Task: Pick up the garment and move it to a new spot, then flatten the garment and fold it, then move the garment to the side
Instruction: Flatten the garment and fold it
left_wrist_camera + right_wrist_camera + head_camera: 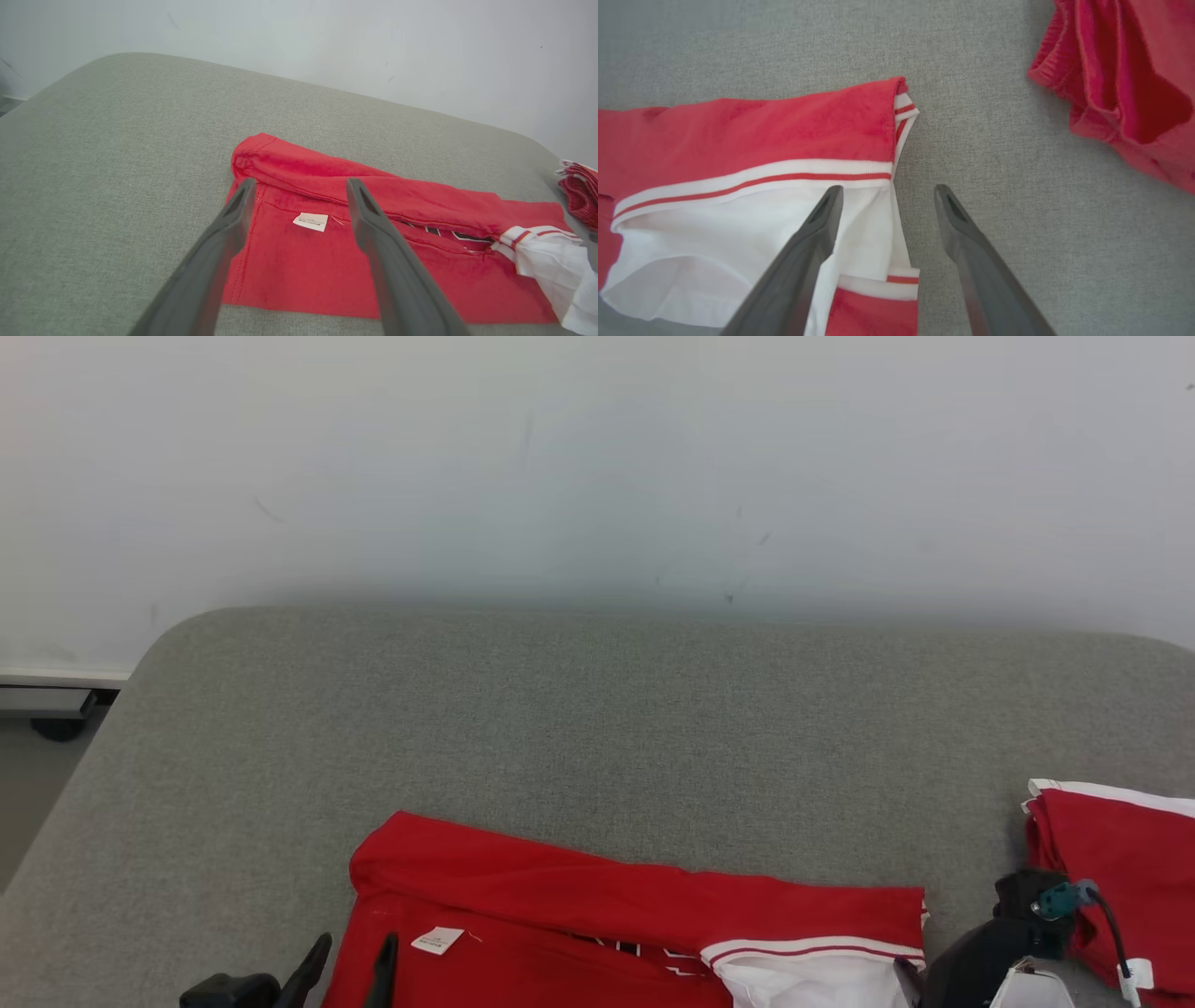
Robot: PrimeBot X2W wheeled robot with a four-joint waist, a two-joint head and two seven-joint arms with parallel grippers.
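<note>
The garment (607, 905) is a red top with a white sleeve and red-striped white cuffs. It lies on the grey padded surface (597, 728) at the near edge, with its far long edge folded over. A white label (437, 940) faces up near its left end. My left gripper (355, 952) hovers open over that left end, its fingers either side of the label (310, 221) above the garment (303, 280). My right gripper (887, 190) hovers open over the right end of the garment (761, 130), one finger above the white sleeve (738, 233), the other above bare padding.
A second red garment (1120, 859) with white trim lies bunched at the right edge, close to my right wrist (990, 952); it also shows as a red heap (1125, 84). A pale wall (597, 457) backs the surface. The surface's left corner is rounded, with floor beyond it.
</note>
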